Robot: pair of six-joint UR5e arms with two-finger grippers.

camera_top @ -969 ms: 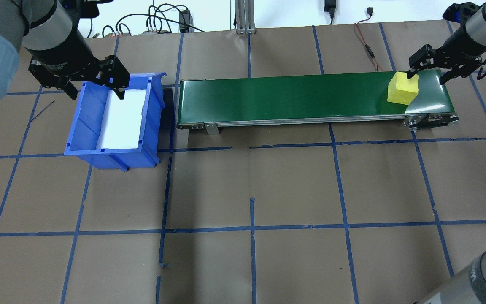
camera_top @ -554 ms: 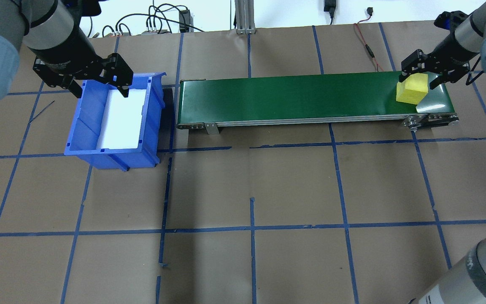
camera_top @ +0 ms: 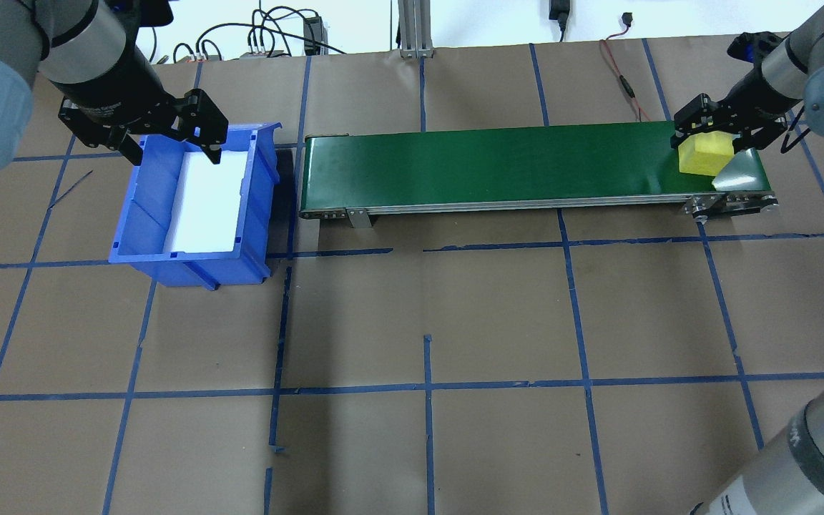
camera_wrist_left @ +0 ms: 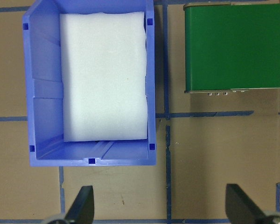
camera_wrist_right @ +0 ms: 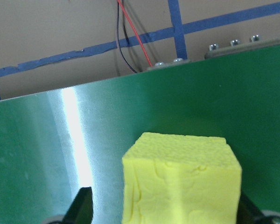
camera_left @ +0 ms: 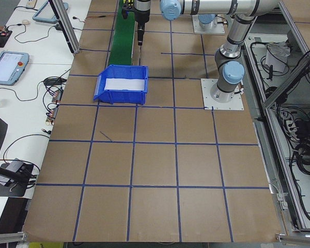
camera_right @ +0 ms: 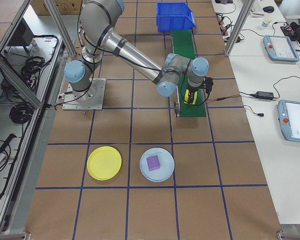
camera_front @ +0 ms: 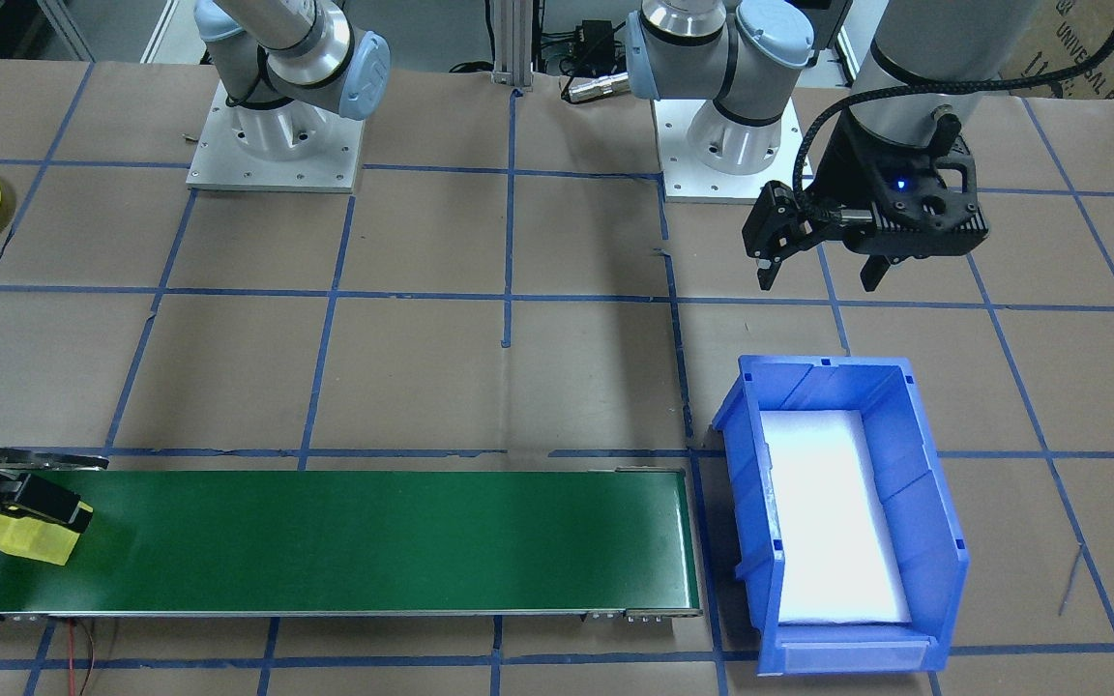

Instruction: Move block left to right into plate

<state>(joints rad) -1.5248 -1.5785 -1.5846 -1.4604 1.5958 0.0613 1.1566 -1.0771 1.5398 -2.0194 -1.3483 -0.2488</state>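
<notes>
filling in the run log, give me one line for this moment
phase: grasping | right gripper: open, around yellow block on green conveyor | left gripper: open, empty, above blue bin | yellow plate: empty

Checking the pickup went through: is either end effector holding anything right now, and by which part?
The right end effector straddles the yellow block at its two opposite side faces; a firm clamp cannot be confirmed. The left end effector is open and empty.

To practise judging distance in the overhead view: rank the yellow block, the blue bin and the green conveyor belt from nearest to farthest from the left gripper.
1. Blue bin: directly under the left gripper, at the view's left.
2. Green conveyor belt: its near end sits just beyond the bin.
3. Yellow block: at the belt's far right end, between the right gripper's fingers.
</notes>
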